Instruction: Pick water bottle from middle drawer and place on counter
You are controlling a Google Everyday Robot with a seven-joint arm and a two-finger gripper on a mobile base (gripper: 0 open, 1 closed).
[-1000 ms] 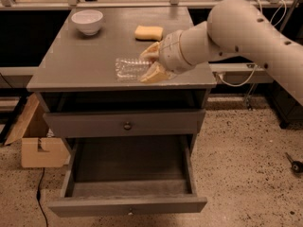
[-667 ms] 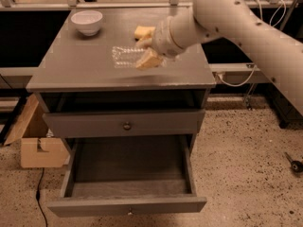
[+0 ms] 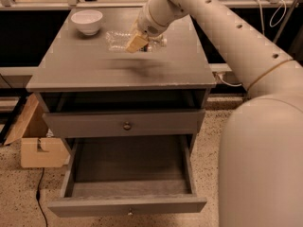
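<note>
The water bottle (image 3: 116, 39) is clear and crinkled. It lies sideways in my gripper (image 3: 138, 42), which is shut on it. The tan fingertips (image 3: 135, 44) clamp its middle. I hold the bottle a little above the back half of the grey counter (image 3: 94, 72), and a blurred shadow lies on the top below it. The middle drawer (image 3: 130, 174) stands pulled out at the bottom of the view with a bare floor. My arm reaches in from the right and fills the right side of the view.
A white bowl (image 3: 86, 21) sits at the counter's back left, close to the bottle's end. A shut grey drawer front with a bronze knob (image 3: 127, 125) is above the open drawer. A cardboard box (image 3: 39, 148) stands on the floor at the left.
My gripper has carried the bottle farther back and to the left over the counter, toward the bowl. The yellow sponge is now hidden behind my arm.
</note>
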